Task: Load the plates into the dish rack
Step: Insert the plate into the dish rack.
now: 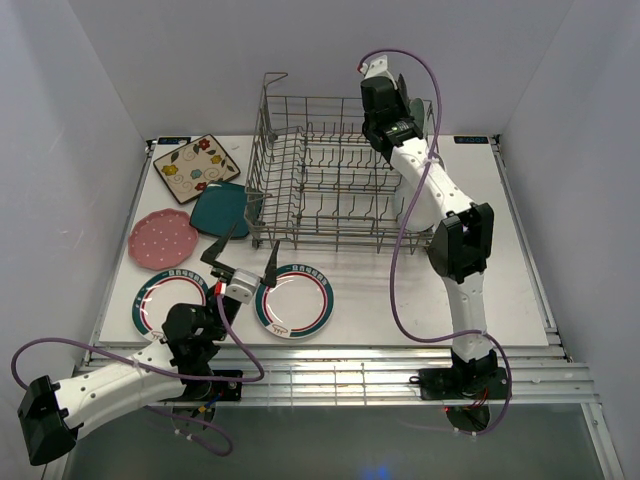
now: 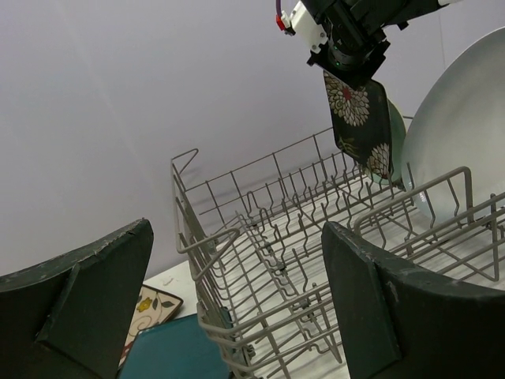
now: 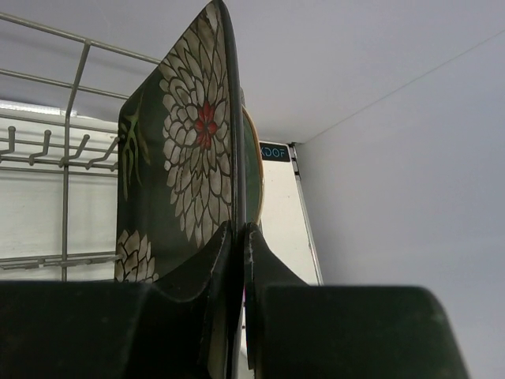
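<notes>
My right gripper [image 1: 392, 130] is shut on the top edge of the black floral square plate [image 2: 359, 118], which hangs upright over the far right end of the dish rack [image 1: 330, 185]. In the right wrist view the fingers [image 3: 225, 253] pinch that plate [image 3: 181, 158], and a mint round plate [image 3: 252, 170] stands just behind it. A plain white plate [image 2: 465, 134] stands in the rack's right end. My left gripper [image 1: 240, 262] is wide open and holds nothing; it hovers between two green-rimmed round plates [image 1: 170, 302] [image 1: 294, 300].
On the table left of the rack lie a cream floral square plate [image 1: 196, 166], a teal square plate [image 1: 222, 208] touching the rack's corner, and a pink dotted plate [image 1: 162, 239]. White walls enclose the table on three sides.
</notes>
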`<state>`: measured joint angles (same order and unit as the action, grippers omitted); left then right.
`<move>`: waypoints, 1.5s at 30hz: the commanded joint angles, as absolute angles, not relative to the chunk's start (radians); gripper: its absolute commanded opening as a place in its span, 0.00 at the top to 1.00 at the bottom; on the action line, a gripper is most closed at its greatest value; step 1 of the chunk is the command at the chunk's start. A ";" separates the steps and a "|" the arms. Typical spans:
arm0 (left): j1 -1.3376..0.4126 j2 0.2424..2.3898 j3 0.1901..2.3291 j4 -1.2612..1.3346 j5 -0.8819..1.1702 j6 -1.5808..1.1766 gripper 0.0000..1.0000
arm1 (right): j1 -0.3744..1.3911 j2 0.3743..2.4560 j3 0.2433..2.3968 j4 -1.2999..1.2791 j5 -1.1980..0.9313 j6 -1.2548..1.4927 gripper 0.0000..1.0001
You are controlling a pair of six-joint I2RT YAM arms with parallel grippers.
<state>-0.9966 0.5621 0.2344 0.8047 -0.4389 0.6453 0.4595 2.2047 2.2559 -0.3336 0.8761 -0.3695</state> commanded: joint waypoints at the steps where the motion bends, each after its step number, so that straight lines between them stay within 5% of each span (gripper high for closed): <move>1: -0.994 0.569 0.222 0.831 -0.456 0.650 0.02 | 0.456 2.186 2.359 -0.158 0.900 -0.393 0.92; 45: -0.994 0.575 0.219 0.847 -0.471 0.660 0.02 | 0.440 2.324 2.369 -0.212 0.759 -0.262 0.92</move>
<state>-0.9966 0.5743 0.2230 0.8379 -0.4603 0.6582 0.4557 2.2993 2.3341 -0.2962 0.8257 -0.3817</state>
